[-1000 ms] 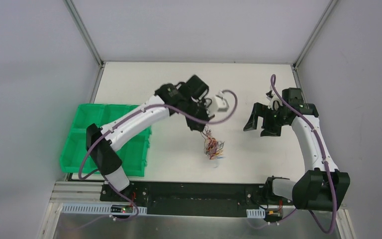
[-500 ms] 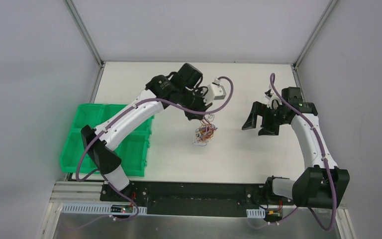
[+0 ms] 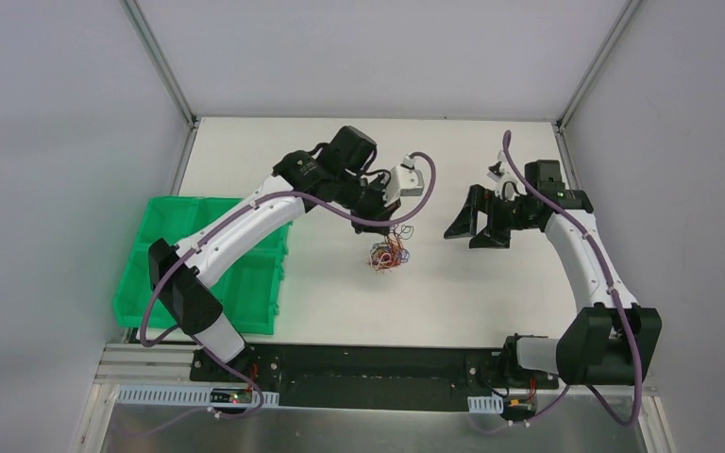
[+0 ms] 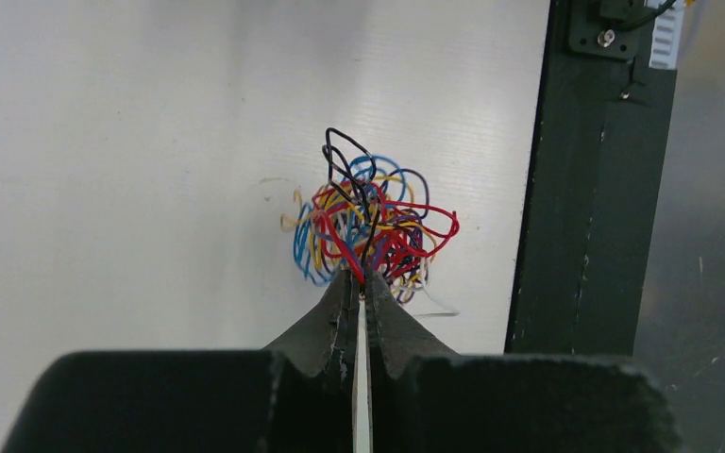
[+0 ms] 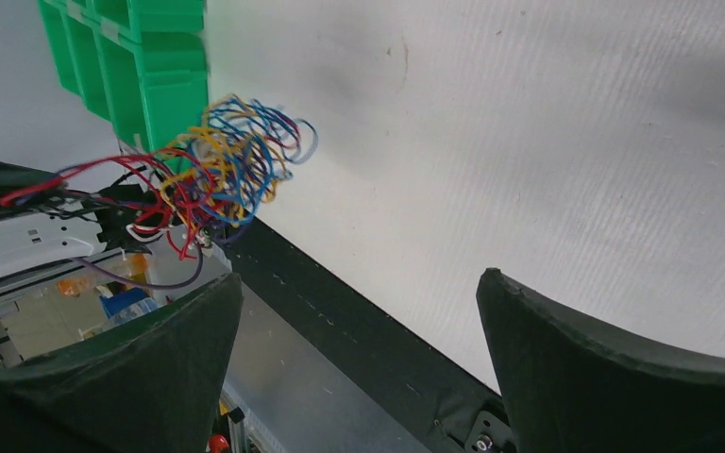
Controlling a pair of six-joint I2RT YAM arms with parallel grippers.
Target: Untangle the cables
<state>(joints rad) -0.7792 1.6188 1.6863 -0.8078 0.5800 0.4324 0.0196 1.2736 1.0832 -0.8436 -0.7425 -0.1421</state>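
The cables [image 3: 389, 253] are a tangled ball of hair-thin red, blue, yellow, black and purple wires. The ball hangs from my left gripper [image 3: 389, 226] over the middle of the table. In the left wrist view that gripper [image 4: 362, 276] is shut, with red and black strands of the cables [image 4: 368, 222] pinched at its tips. My right gripper [image 3: 472, 226] hovers to the right of the bundle, wide open and holding nothing. In the right wrist view the cables [image 5: 222, 175] sit up and to the left of the right gripper [image 5: 361, 276].
A green compartment bin [image 3: 151, 274] stands at the table's left edge and also shows as the green bin [image 5: 151, 57] in the right wrist view. The black base rail [image 3: 368, 363] runs along the near edge. Grey walls enclose the white table [image 3: 340, 302].
My left gripper has carried the tangle back and slightly left, away from the near edge. The right arm has shifted left toward the bundle, still open.
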